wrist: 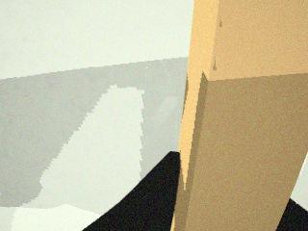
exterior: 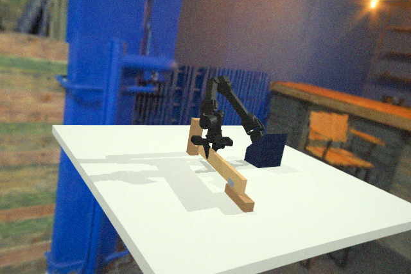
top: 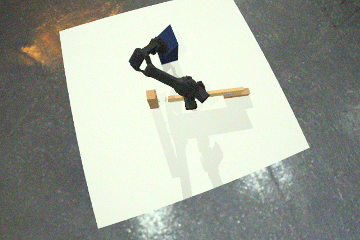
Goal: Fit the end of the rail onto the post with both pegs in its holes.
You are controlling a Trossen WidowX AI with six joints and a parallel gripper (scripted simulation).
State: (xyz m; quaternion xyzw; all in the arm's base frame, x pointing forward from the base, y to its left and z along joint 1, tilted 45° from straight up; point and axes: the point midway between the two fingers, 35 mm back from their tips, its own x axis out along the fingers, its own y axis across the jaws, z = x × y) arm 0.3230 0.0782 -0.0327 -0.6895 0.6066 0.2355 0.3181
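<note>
The long wooden rail [top: 224, 92] [exterior: 225, 168] [wrist: 250, 144] is gripped nearer its post end. My gripper [exterior: 211, 152] [wrist: 200, 164] is shut on it, one black finger on each side. The rail is held up off the table and looks roughly level. Its far end sits at the footboard block [top: 247, 92] [exterior: 248, 205]; the bracket's inside is hidden. The wooden post [top: 151, 99] [exterior: 190, 137] stands beyond the near end. The small pegs [top: 158, 100] point toward the rail across a visible gap. The holes in the rail's end are not visible.
A dark blue angular block [top: 171, 46] [exterior: 267, 151] stands by the arm's base, on the arm's side of the rail. The arm reaches over from there. Shadows of the arm, rail and post fall across the white table [top: 122, 179] [exterior: 298, 228].
</note>
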